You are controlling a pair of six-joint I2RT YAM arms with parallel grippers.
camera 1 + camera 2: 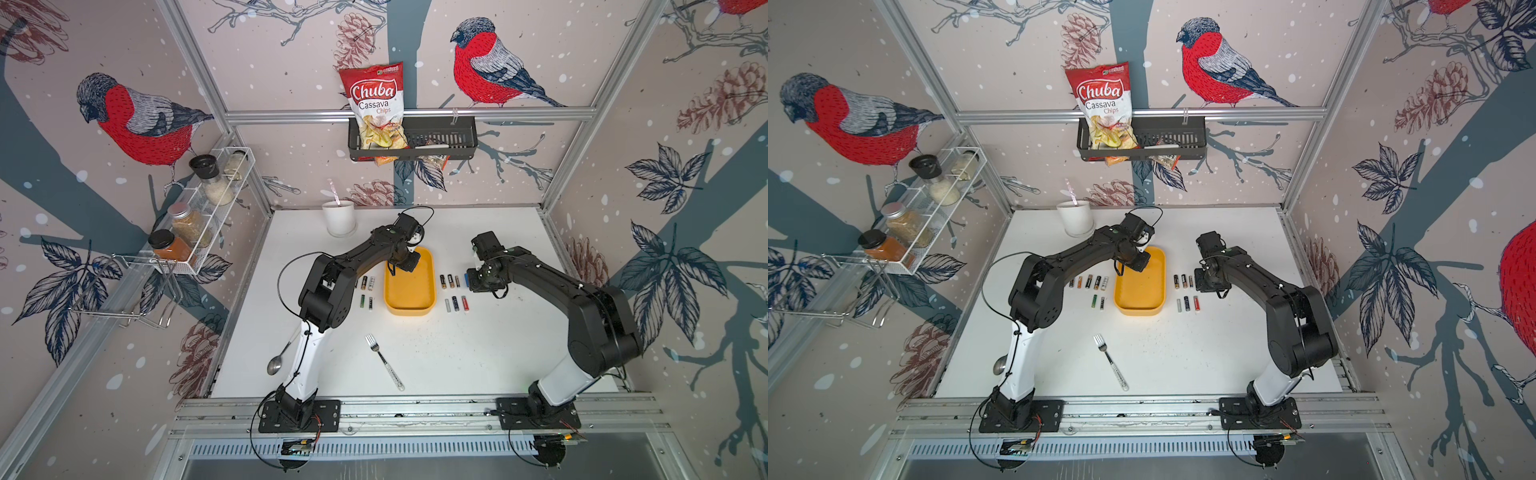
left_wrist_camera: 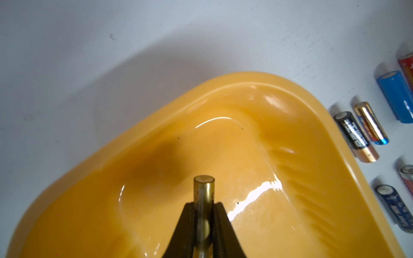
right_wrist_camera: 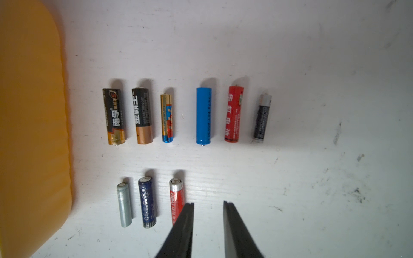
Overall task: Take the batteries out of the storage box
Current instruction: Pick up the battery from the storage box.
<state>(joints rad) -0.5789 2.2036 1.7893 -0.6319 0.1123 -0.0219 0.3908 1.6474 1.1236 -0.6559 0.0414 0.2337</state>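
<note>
While the left tool (image 2: 203, 203) clamps a battery (image 2: 203, 187) at lower centre, I'd lift it straight over the storage box (image 2: 301, 138) wall; the right tool (image 3: 209, 203) gapes empty.

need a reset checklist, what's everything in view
storage box: one, yellow, table centre
batteries right of box: nine, mixed colours
batteries left of box: about seven, mixed colours
held battery: one, brass-coloured, over the box
fork: one, silver, table front
spoon: one, silver, by left arm
cup: one, white, table back
chips bag: one, red, in black basket
spice jars: four, assorted, white wire rack
left gripper: shut on held battery
right gripper: open, above the nine
</note>
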